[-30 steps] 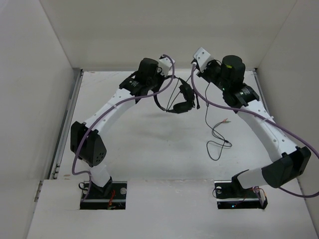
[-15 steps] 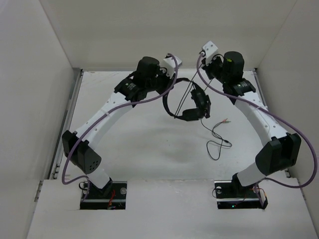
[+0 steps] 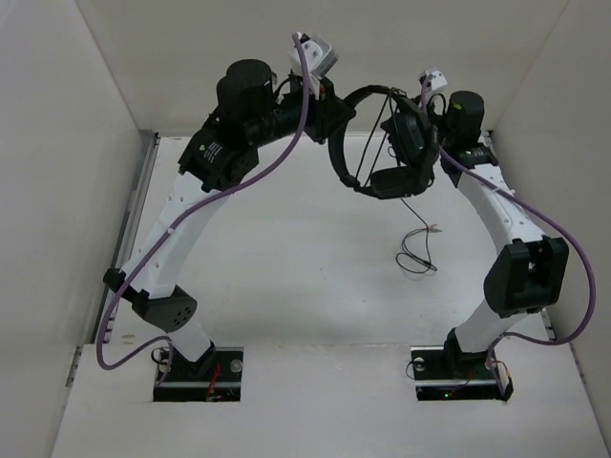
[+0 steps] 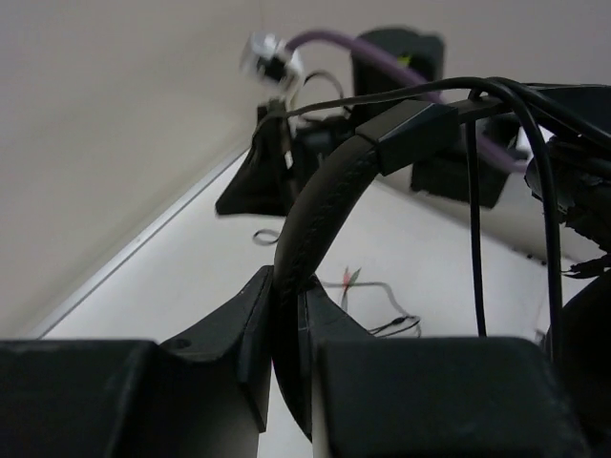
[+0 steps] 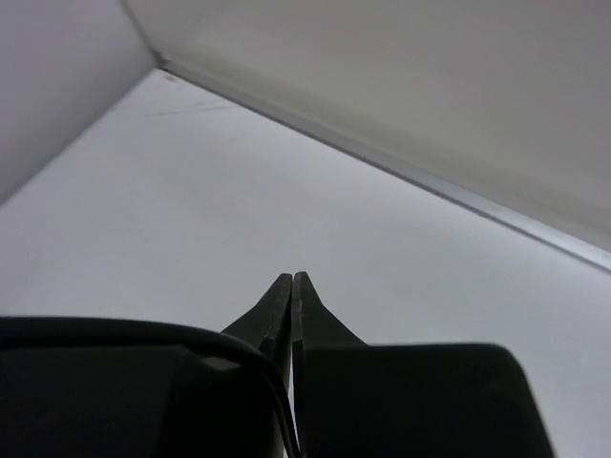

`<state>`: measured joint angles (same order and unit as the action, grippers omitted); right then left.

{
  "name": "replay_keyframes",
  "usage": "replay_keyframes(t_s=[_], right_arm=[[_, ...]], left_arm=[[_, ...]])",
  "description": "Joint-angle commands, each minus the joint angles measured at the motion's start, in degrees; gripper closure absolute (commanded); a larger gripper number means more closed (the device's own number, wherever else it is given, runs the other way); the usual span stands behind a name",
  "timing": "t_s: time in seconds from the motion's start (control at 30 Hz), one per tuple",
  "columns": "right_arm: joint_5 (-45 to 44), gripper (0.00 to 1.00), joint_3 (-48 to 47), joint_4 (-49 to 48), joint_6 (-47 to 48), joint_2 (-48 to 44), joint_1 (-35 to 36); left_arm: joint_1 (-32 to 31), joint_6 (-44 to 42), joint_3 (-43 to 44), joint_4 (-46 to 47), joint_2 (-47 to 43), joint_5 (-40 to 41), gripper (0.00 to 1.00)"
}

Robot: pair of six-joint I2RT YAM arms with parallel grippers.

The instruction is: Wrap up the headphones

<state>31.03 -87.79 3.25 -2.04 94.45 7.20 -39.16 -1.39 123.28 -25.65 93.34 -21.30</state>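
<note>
The black headphones (image 3: 382,143) hang in the air above the back of the table. My left gripper (image 3: 336,113) is shut on the padded headband (image 4: 310,215), which rises from between its fingers (image 4: 250,315). The earcups (image 3: 405,134) hang to the right, with thin cable strands (image 4: 474,239) stretched across them. My right gripper (image 5: 291,286) has its jaws pressed together, and the thin black cable (image 5: 277,382) runs in at their base. In the top view it sits right behind the earcups (image 3: 418,103). The cable's tail (image 3: 416,256) and light-tipped plugs (image 3: 435,229) lie on the table.
White walls close in the table on the left, back and right (image 3: 105,114). A metal rail (image 3: 129,239) runs along the left edge. Thick purple arm cables (image 3: 286,153) loop beside both arms. The right arm (image 4: 396,57) shows behind the headband in the left wrist view.
The left arm has risen and moved toward the back wall, carrying the headphones higher. More of the cable has come off the table, and its tail has shortened.
</note>
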Motion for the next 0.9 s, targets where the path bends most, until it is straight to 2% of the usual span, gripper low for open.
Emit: replay_keyframes(t_s=[0.0,0.17,0.3,0.6,0.87], right_arm=[[12.64,0.92,2.17,-11.13,-16.38,0.29,0.31],[18.45,0.90,11.39,-27.65,-34.75,0.12,3.38],[19.68,0.87,18.60,-37.77,-43.30,-0.15,7.42],[19.60,0.83,28.02,-39.11,-42.78,-2.17,12.44],[20.39,0.78,28.99,-39.72,-43.57,-3.84,14.37]], left_arm=[[-0.44,6.57,7.48,3.41,2.36,-3.66,0.98],[0.18,9.65,17.41,4.29,7.02,-3.93,0.97],[2.54,11.58,24.01,6.13,10.37,-2.26,0.97],[8.79,9.21,26.39,11.58,11.69,8.37,0.97],[11.16,6.31,26.57,14.48,12.83,16.90,0.97]])
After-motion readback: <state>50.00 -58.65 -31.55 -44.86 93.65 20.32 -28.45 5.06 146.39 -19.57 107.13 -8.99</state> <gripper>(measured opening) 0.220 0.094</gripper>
